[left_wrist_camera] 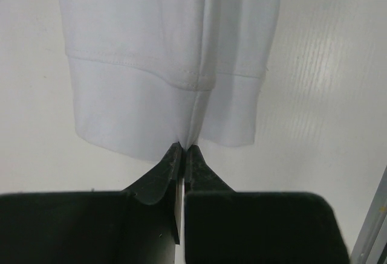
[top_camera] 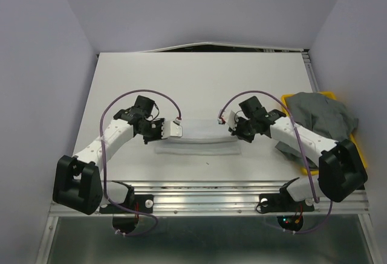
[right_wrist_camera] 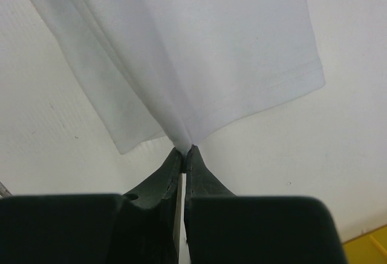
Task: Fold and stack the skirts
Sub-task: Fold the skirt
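The white skirt [top_camera: 199, 134] hangs stretched between my two grippers over the middle of the table, its lower part resting on the surface. My left gripper [top_camera: 171, 129] is shut on its left end; in the left wrist view the tips [left_wrist_camera: 183, 149] pinch the skirt's hemmed edge [left_wrist_camera: 163, 83]. My right gripper [top_camera: 228, 122] is shut on its right end; in the right wrist view the tips [right_wrist_camera: 184, 150] pinch a bunched fold of the skirt [right_wrist_camera: 181, 58]. A pile of grey skirts [top_camera: 317, 118] lies at the right, on the yellow tray.
The yellow tray [top_camera: 358, 137] sits at the table's right edge, under the grey pile and behind my right arm. The metal rail [top_camera: 205, 194] runs along the near edge. White walls close in the left and right sides.
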Motion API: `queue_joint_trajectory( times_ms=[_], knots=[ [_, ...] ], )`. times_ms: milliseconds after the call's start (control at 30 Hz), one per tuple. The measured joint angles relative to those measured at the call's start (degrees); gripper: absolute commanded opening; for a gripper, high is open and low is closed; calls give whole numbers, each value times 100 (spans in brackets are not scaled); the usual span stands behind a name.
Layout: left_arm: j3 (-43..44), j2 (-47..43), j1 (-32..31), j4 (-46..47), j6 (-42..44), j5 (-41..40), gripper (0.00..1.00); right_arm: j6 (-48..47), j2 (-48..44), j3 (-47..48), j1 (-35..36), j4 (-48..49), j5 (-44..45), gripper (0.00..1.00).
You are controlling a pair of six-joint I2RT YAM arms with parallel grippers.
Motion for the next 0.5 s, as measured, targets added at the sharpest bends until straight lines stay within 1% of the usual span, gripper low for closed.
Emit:
queue_joint_trajectory(
  times_ms=[167,333,433,467,500],
  knots=[
    [-372,-15,-72,15,-9,24,0,28,-92,-219,103,24,-85,1],
    [-920,4,-111,243,-107,17,0,142,-90,-472,262,28,-243,1],
    [-1049,72,-111,376,-170,20,0,177,-90,-522,304,42,-282,1],
    [-1075,96,-111,435,-195,20,1,179,-90,-546,304,55,-293,4],
    [-1106,127,-111,501,-219,17,4,179,-90,-555,304,59,-293,8]
  ],
)
